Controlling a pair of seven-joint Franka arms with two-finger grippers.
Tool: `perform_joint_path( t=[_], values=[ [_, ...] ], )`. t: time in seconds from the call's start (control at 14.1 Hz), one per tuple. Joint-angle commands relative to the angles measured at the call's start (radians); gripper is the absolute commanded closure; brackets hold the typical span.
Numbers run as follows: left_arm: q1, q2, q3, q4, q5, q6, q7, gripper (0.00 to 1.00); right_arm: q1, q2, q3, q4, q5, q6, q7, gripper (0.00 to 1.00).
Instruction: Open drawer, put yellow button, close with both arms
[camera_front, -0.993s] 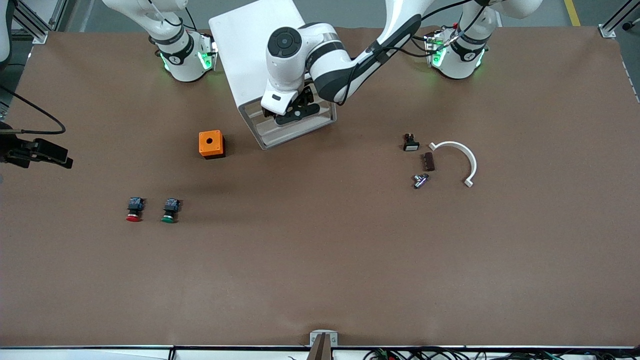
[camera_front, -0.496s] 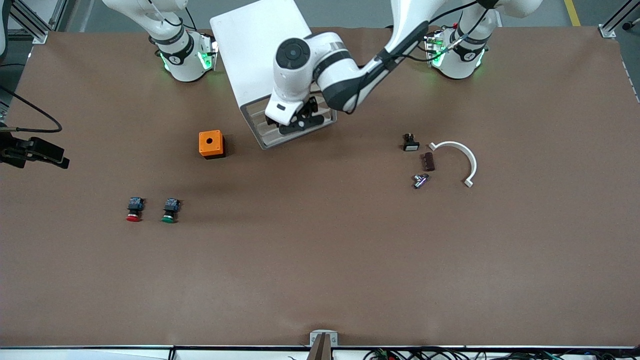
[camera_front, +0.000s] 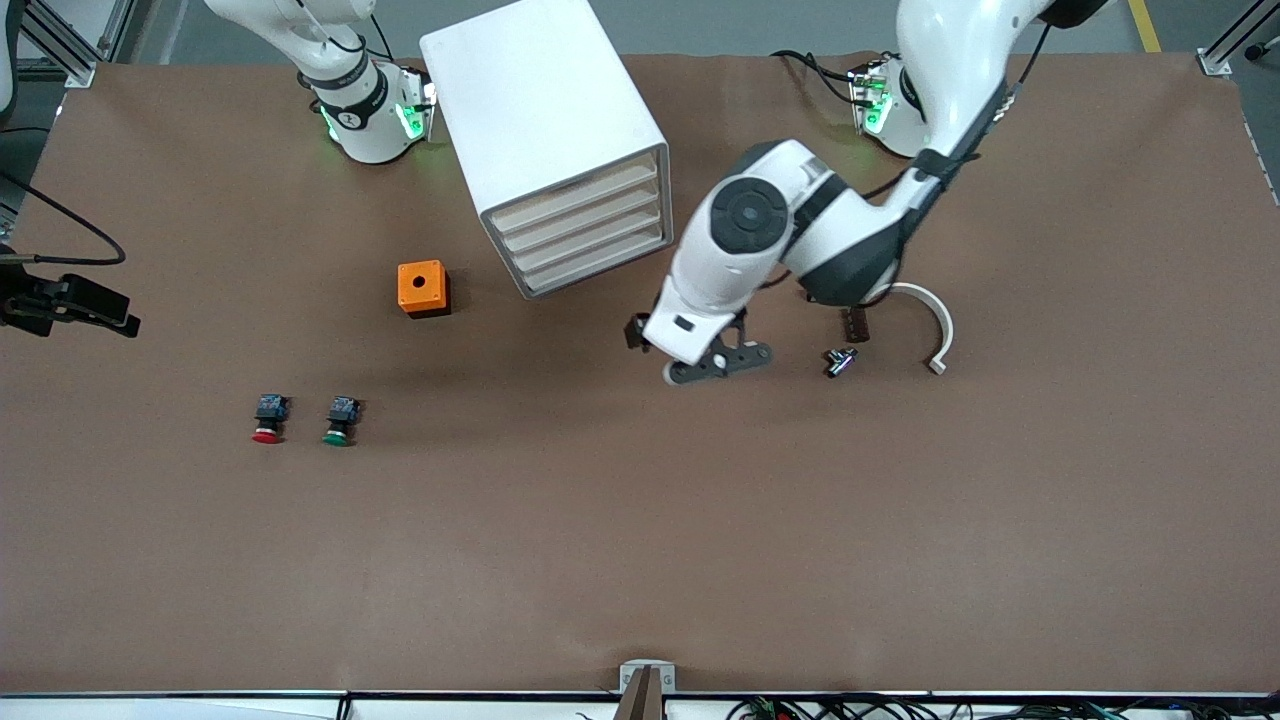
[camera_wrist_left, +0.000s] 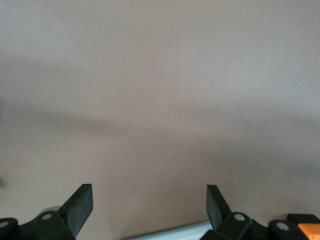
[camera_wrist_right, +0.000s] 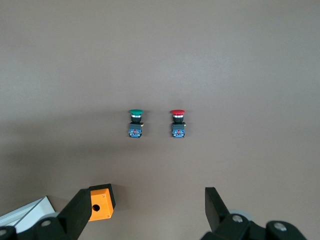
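Drawer (camera_front: 575, 197) sits flush in cabinet (camera_front: 540, 110); yellow button not visible, probably inside. Left gripper (camera_front: 700, 350) hovers over bare table (camera_front: 640, 550), jaws wide open, empty. Right gripper (camera_wrist_right: 142, 220) waits over the table's right-arm end, jaws wide, empty.

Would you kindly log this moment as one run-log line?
drawer: shut | yellow button: not visible | left end effector: open, empty, over bare table | right end effector: open, waiting
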Motion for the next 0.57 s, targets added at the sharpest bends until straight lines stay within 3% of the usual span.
perform_joint_path(
  t=[0.0, 0.35, 0.5],
  values=[
    [0.084, -0.012, -0.006, 0.000, -0.013, -0.028, 0.118, 0.00, -0.014, -0.003, 0.016, 0.011, -0.018, -0.007, 0.001, 0.00],
    [0.214, -0.032, -0.006, 0.000, 0.050, -0.088, 0.303, 0.00, -0.014, -0.003, 0.014, 0.011, -0.018, -0.007, 0.001, 0.00],
    [0.221, -0.081, 0.055, -0.007, 0.029, -0.102, 0.396, 0.00, -0.014, -0.001, 0.016, 0.011, -0.015, -0.006, 0.002, 0.00]
  ],
)
